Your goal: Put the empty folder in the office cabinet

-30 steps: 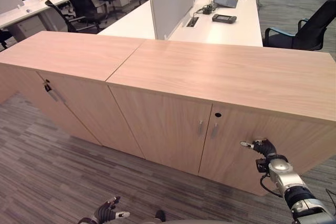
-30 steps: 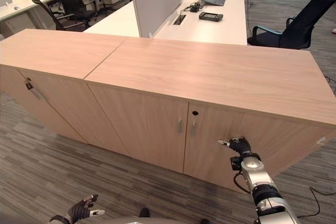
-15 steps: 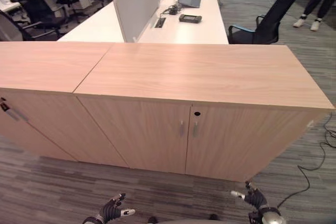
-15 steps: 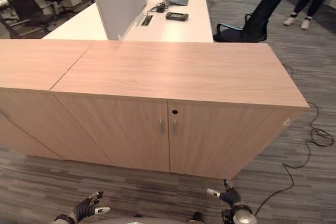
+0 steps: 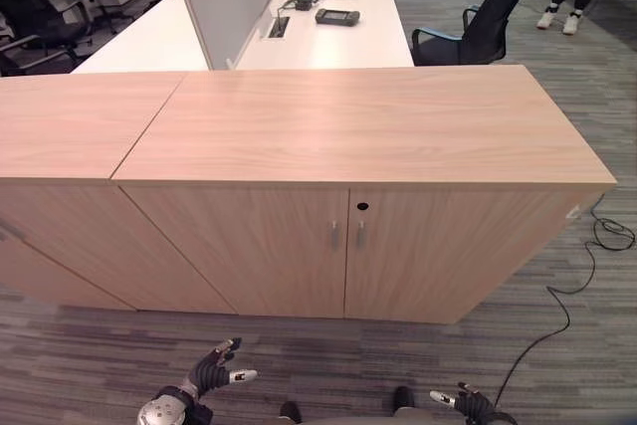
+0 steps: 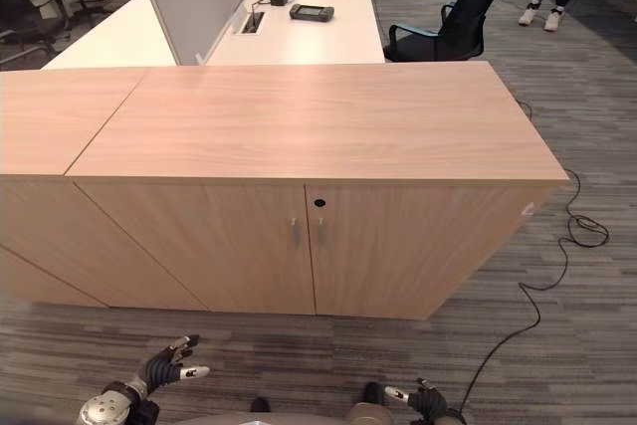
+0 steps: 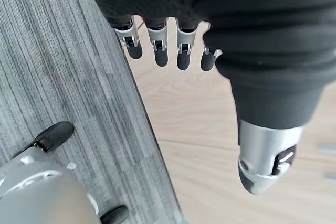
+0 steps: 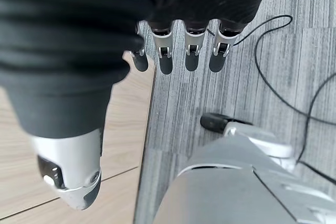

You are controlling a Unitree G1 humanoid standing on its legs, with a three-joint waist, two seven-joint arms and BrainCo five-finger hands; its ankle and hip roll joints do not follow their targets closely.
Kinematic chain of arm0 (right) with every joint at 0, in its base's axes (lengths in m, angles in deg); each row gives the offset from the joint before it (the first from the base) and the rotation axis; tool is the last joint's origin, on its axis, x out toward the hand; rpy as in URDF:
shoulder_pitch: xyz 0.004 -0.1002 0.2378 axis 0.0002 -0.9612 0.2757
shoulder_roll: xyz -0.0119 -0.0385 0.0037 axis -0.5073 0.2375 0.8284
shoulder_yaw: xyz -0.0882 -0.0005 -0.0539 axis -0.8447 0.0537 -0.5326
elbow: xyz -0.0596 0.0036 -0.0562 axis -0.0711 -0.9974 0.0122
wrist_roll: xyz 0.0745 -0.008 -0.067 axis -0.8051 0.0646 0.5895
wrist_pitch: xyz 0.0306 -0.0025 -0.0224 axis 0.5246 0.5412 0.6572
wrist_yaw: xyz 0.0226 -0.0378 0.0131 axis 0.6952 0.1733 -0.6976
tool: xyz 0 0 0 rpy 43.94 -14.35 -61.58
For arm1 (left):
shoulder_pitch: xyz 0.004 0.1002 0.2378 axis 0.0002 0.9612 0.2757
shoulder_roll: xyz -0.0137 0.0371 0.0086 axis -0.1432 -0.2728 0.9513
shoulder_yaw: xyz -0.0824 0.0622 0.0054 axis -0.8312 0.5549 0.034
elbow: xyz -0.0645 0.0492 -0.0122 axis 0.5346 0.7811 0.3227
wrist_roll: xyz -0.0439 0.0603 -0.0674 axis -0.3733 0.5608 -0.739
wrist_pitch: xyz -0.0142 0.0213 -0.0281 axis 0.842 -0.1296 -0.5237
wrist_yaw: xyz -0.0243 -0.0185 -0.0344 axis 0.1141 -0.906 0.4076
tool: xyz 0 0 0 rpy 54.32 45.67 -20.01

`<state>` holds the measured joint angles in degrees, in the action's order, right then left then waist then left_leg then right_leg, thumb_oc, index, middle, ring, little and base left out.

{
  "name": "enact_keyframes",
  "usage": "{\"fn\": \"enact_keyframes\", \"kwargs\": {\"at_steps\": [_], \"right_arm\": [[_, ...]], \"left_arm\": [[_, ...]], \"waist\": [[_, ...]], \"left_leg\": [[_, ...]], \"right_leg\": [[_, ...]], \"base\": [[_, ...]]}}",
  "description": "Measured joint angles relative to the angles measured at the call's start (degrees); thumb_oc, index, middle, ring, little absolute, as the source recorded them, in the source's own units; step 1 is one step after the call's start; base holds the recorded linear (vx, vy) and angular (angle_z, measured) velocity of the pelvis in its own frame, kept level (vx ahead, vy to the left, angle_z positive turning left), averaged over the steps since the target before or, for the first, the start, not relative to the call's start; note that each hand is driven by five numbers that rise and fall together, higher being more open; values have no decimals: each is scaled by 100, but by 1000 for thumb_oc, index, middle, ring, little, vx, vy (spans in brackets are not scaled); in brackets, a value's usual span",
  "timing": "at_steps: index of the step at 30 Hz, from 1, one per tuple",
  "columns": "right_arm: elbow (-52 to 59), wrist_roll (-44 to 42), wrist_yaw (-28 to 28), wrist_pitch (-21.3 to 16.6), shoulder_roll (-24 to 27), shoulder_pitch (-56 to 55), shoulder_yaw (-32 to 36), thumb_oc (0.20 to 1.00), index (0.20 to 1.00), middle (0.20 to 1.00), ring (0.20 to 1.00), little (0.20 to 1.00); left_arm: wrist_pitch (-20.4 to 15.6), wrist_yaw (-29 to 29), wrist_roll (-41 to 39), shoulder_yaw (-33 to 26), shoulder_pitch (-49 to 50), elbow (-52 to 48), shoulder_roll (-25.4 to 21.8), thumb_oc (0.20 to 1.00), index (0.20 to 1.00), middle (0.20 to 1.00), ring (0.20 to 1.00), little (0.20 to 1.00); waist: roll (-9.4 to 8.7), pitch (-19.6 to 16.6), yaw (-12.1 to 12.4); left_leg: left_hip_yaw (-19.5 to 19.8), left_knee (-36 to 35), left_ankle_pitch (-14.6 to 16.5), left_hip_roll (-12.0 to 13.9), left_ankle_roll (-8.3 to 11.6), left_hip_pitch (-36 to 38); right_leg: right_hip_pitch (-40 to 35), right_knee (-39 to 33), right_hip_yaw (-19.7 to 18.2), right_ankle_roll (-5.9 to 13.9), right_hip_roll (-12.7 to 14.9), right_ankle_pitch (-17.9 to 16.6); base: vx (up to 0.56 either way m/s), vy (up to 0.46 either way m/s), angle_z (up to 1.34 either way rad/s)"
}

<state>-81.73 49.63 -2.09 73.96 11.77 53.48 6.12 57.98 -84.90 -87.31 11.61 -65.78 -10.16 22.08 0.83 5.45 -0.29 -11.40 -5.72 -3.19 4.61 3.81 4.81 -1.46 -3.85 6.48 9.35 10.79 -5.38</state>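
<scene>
Low over the grey striped carpet (image 5: 90,355), the left robot hand (image 5: 211,373) hangs with fingers relaxed and holding nothing. Off to the other side, the right robot hand (image 6: 426,400) is likewise slack and bare. Ahead stands the light wooden office cabinet (image 5: 348,136), both doors closed, slim metal handles (image 5: 346,235) side by side. I cannot tell where the folder is.

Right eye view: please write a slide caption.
Closed wooden cabinet before the robot; left hand and right hand low, open, empty.
</scene>
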Motion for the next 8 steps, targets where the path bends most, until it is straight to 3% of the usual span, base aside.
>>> {"fn": "enact_keyframes", "kwargs": {"at_steps": [2, 8], "right_arm": [[-75, 2, -9, 16, -3, -21, -30, 1000, 1000, 1000, 1000, 1000], [-135, 9, -10, 12, 134, 77, -128, 1000, 1000, 1000, 1000, 1000]], "left_arm": [[31, 107, -57, 4, -138, 470, 182, 1000, 1000, 1000, 1000, 1000], [20, 180, -88, 63, -36, 432, 294, 1000, 1000, 1000, 1000, 1000]], "waist": [[23, -112, 31], [76, -212, 80]], "left_leg": [[65, 0, -8, 8, 15, 15], [96, 1, 1, 30, 25, 181]], "right_leg": [[-59, -141, -11, -21, -35, -6], [-261, -153, 41, -90, -62, 7]], "base": [[84, -53, 24], [42, -44, 3]]}}
